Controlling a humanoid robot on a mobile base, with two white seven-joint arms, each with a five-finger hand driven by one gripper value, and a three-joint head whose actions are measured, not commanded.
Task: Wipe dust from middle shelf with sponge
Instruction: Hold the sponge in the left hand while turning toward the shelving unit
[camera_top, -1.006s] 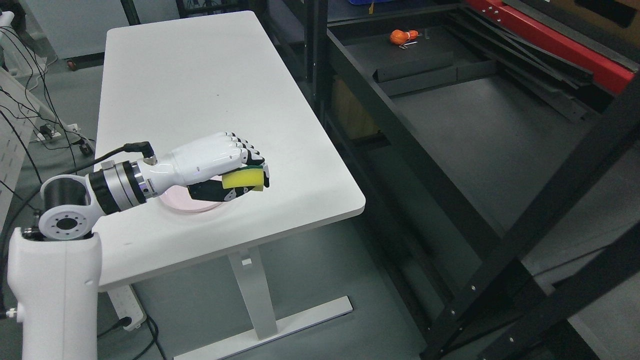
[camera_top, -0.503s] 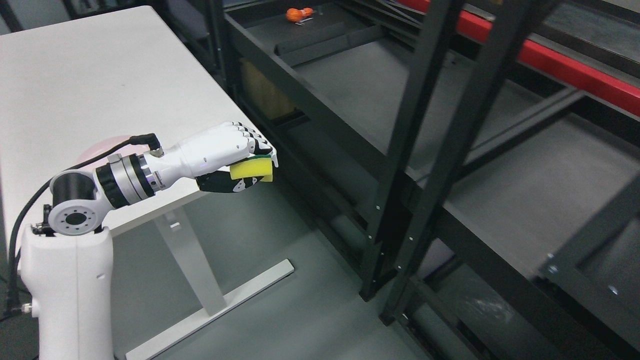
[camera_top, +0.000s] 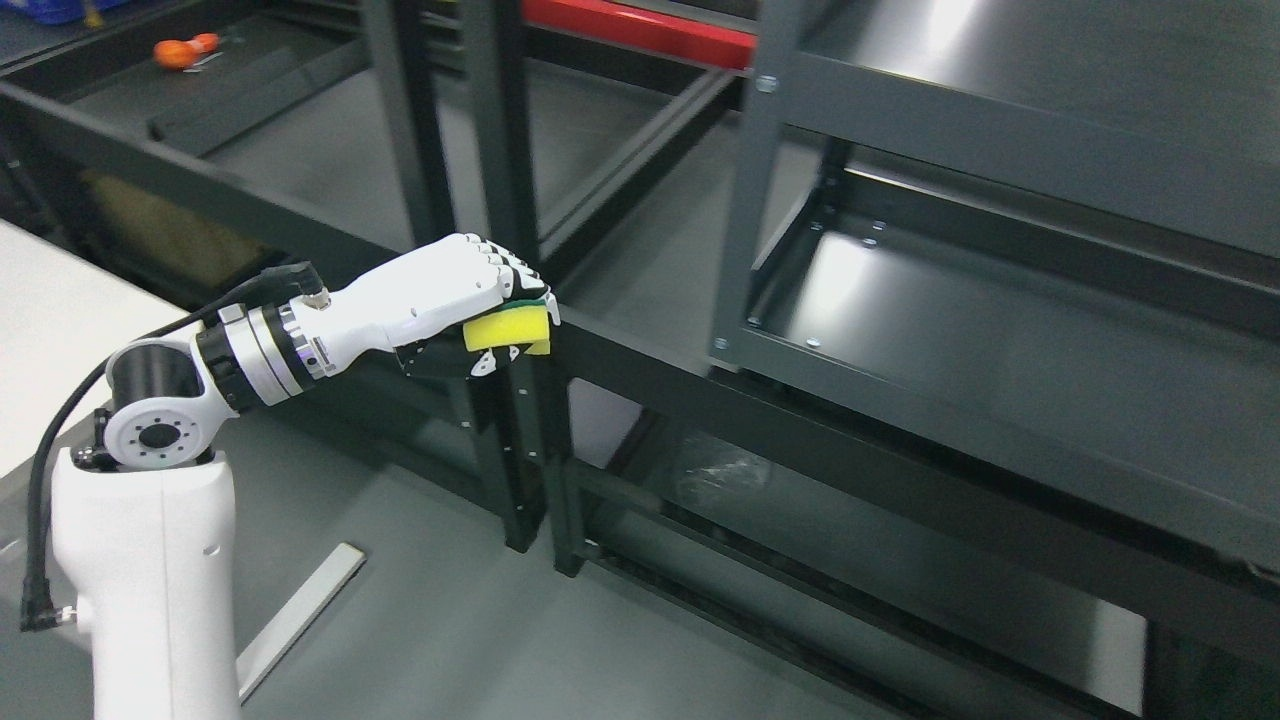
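Left hand curling its fingers around a yellow sponge with green scouring layer, holding it in front of a black metal shelving unit, beside an upright post, white table corner showing at left

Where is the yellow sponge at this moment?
In the head view, left of centre, the sponge sits in the left hand, in front of the black shelf post.
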